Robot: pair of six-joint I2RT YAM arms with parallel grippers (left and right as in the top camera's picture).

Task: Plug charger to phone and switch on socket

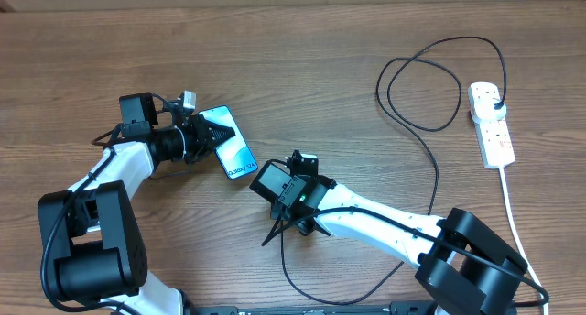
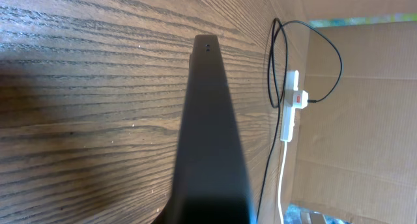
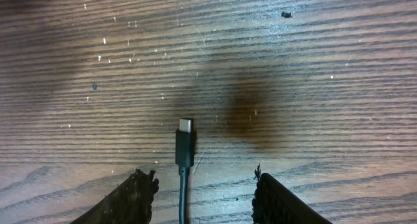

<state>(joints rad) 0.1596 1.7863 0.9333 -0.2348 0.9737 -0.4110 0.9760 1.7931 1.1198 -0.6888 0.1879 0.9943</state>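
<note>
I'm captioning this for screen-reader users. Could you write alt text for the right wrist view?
The silver-tipped connector end of the charger lies on the dark wooden table, pointing away from the camera. It sits between the two open fingers of the right end effector, neither touching it in view.

Wood-grain table (image 1: 302,68): black charger cable (image 3: 184,160) looped across right half, white power strip (image 1: 492,124) near right edge

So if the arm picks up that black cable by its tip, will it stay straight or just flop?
Probably floppy: the cable lies in loose loops, so it should droop. It looks thin, so likely light, though its far end is plugged into the strip and may tug. The small tip might twist in the right gripper.
</note>
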